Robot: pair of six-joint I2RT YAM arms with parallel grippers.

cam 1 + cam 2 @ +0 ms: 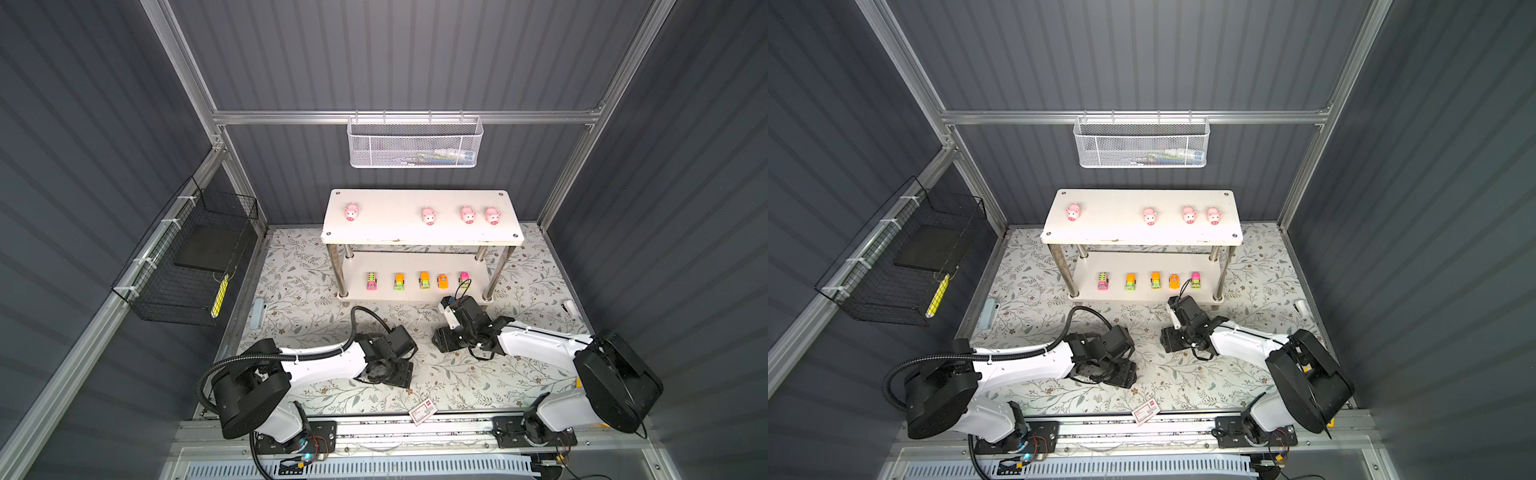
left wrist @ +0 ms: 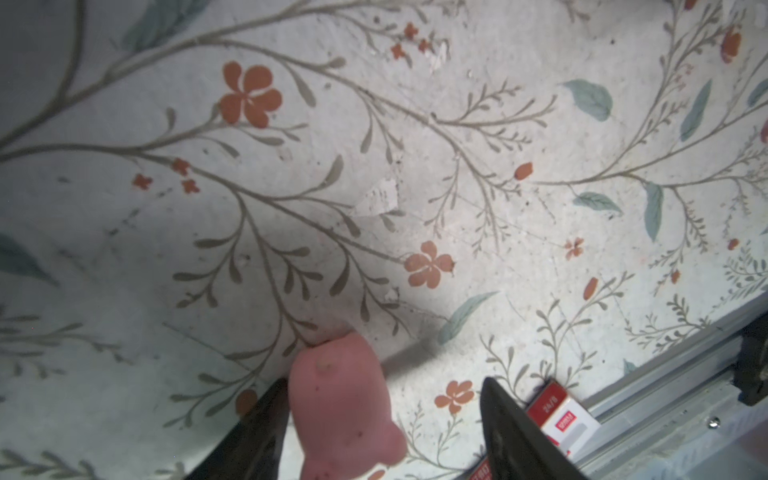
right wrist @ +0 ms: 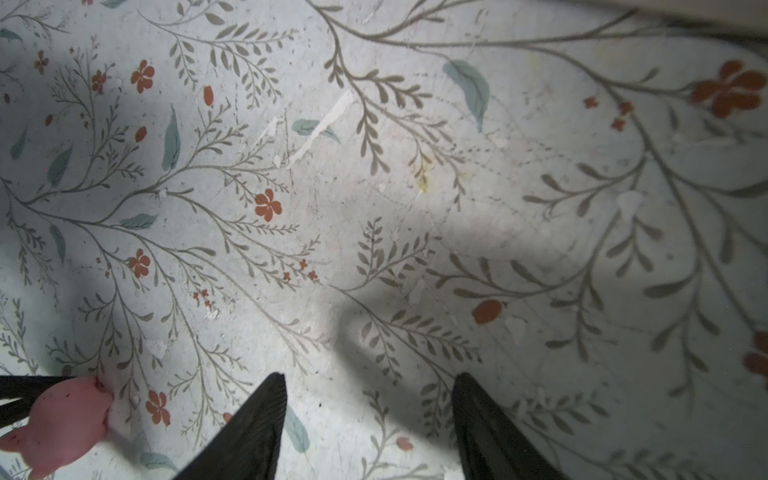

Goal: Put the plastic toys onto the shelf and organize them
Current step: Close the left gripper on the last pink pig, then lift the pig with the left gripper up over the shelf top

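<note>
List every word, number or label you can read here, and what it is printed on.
"24/8": on the red band of the small red-and-white card, left wrist view.
Smaller print on that card: too blurred to read.
Contents of the white mesh basket: print too small to read.
No other readable text.
</note>
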